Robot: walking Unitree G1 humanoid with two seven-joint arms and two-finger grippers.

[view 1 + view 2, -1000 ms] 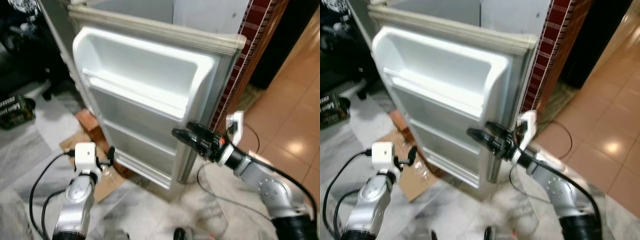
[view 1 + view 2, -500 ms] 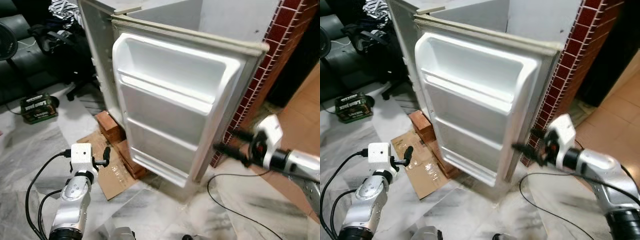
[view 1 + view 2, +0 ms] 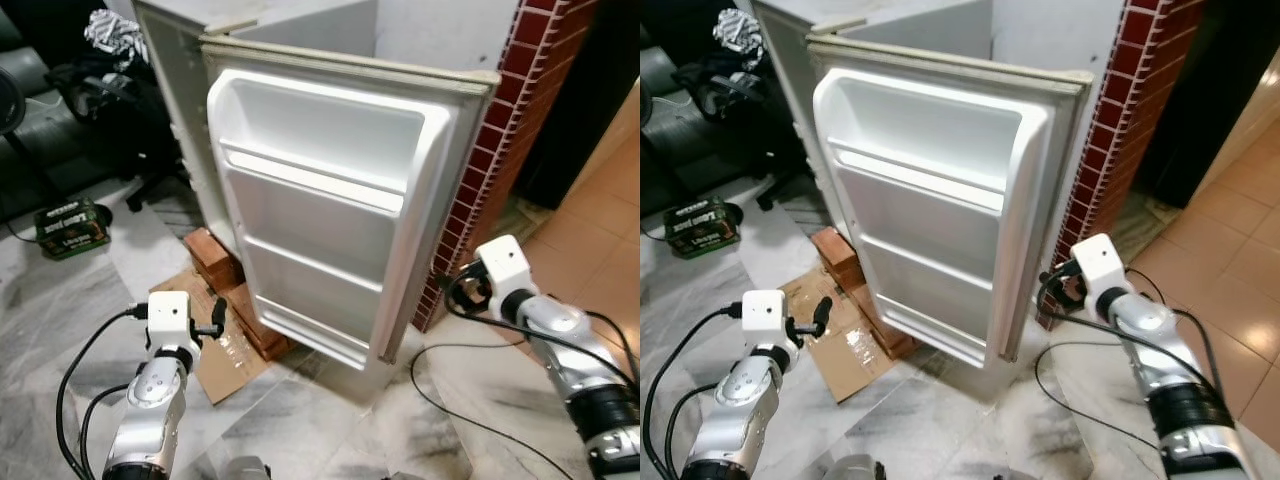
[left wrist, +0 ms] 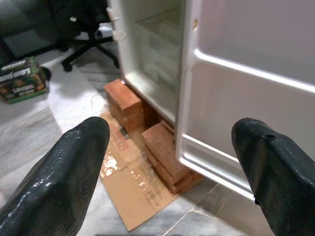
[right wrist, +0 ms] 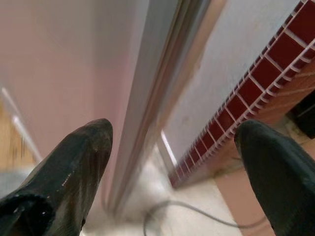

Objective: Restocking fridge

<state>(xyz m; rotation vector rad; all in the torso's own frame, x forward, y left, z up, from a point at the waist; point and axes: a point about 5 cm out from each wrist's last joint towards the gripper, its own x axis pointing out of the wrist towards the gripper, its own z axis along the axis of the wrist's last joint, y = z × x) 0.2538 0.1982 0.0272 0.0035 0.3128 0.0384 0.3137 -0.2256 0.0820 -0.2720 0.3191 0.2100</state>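
Fridge (image 3: 190, 130): stands on red bricks (image 3: 215, 255), against a red brick wall (image 3: 520, 110).
Fridge door (image 3: 330, 210): swung wide open, its white inner shelves bare.
Cardboard sheet (image 3: 215, 345): flat on the marble floor (image 3: 60, 310) before the bricks.
Right gripper (image 5: 172, 167): jaws released, spread to the right of the door's free edge, not touching it.
Left gripper (image 4: 170, 162): jaws released, low before the door's hinge side, holding nothing.
Green box (image 3: 70, 225): on the floor, well left of the fridge.
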